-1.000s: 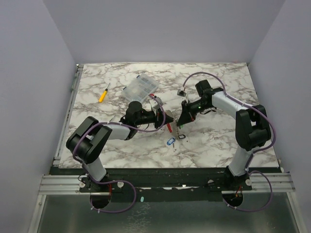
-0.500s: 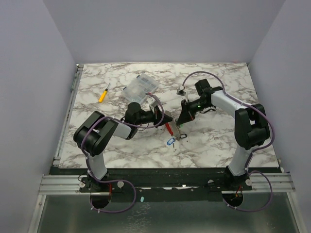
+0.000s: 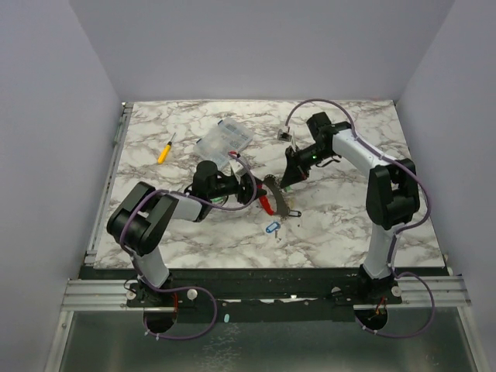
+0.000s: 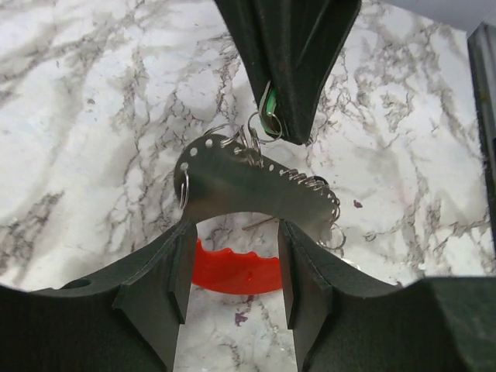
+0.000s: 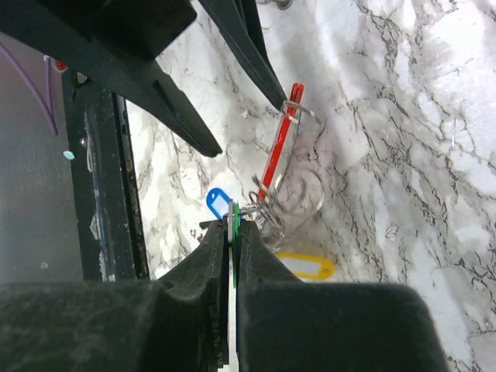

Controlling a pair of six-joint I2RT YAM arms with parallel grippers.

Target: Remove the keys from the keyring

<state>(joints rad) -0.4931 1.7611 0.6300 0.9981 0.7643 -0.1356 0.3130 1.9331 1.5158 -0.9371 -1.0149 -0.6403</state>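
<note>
- Pinching the green-tagged key (image 4: 269, 105) between clenched fingers, the right hand (image 5: 232, 223) grips it edge-on, so only a thin green sliver shows between the pads.
- The top view puts this near the middle of the worktop (image 3: 349, 209), with the two hands facing each other and the keyring between them.
- A small wire loop joins that key to the keyring (image 4: 248, 182). The keyring is a curved silvery plate with a row of holes, seen just below the right hand's tip in the left wrist view.
- Several thin wire rings are threaded through the holes along the plate's edge.
- The red fob (image 4: 236, 273), an arc, sits just beyond the plate and between the left hand's fingers.
- The left hand (image 4: 235, 240) is released, its two fingers standing apart on either side of the fob.
- In the right wrist view, one left fingertip meets the fob's upper end.
- Whether the keyring hangs clear or rests on the worktop cannot be told.
- The blue-tagged key (image 3: 272, 227) lies loose on the worktop, on the near side of the keyring and apart from it.
- The yellow-tagged key (image 5: 306, 266) lies flat on the marble beside the right hand, also off the ring.
- A yellow-handled screwdriver (image 3: 165, 149) lies at the far left.
- A clear plastic box (image 3: 223, 139) sits behind the left arm.
</note>
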